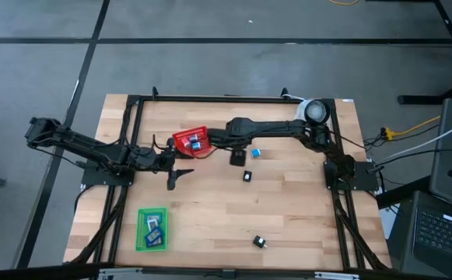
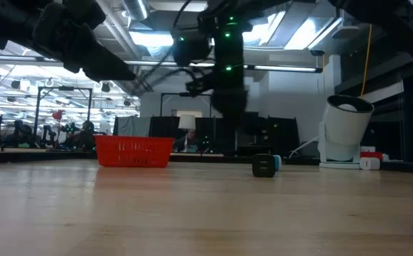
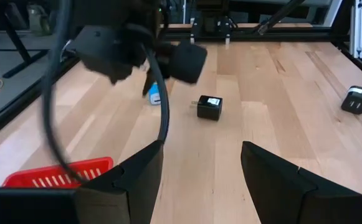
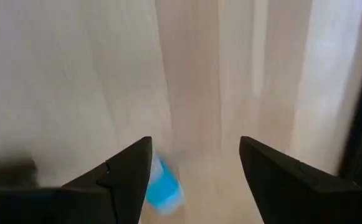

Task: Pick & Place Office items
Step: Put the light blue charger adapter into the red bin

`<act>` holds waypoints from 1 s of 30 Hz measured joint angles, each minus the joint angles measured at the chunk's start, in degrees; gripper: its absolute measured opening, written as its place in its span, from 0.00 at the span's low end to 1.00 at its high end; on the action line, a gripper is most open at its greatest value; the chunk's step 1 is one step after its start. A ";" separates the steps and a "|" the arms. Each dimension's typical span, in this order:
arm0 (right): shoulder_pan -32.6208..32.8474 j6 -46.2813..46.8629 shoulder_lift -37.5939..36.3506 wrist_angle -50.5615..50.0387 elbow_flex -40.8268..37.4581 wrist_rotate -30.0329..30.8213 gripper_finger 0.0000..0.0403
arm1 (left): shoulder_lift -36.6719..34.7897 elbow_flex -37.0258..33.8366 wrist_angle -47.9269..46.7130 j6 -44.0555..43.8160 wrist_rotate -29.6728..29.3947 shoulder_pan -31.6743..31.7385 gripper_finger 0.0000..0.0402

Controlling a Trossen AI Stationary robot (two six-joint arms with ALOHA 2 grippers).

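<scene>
Wooden table [image 1: 288, 210] seen from above, both dark arms stretched toward its far-centre. Right arm reaching in from the right edge, right gripper [image 1: 240, 142] poised just right of the red mesh basket [image 1: 185, 138] at far centre-left; fingers [image 4: 128, 163] spread apart, nothing between them, w/ a blurred blue piece [image 4: 163, 185] showing just beside one finger over bare wood. Left arm entering from the left edge, left gripper [image 1: 180, 176] raised over the table just near of the basket, fingers [image 3: 142, 167] also parted and empty.

White cylindrical device [image 1: 316, 111] at far right corner, also upright in the low view [image 2: 345, 129]. Flat green tray [image 1: 141, 230] near-left, holding a few small blue and pale pieces [image 1: 154, 226].

Office items scattered loose on the wood: a blue-and-white piece [image 1: 254, 153] right of the basket, a black piece [image 1: 238, 158] just left of it, a black cube w/ white label [image 1: 247, 176] nearer centre, another black piece [image 1: 259, 243] toward the near edge, well apart from the rest. Small blue bits [image 1: 197, 144] inside the basket; exact count cannot be told.
</scene>
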 joint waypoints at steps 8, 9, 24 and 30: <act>0.17 -6.57 -3.76 -7.10 0.00 -2.93 0.61 | 0.00 0.00 -0.39 -0.43 0.02 0.01 0.53; 0.18 -7.07 -4.16 -7.21 0.00 -3.61 0.61 | 0.00 0.00 -0.52 -0.44 0.01 0.00 0.53; 0.07 -8.91 -4.29 -3.76 -14.65 -2.95 0.61 | 0.00 0.00 -0.90 -1.36 2.06 -0.04 0.53; 0.12 -10.24 -4.33 1.01 -15.39 -3.38 0.61 | 0.00 0.00 -0.95 -1.44 2.05 -0.03 0.53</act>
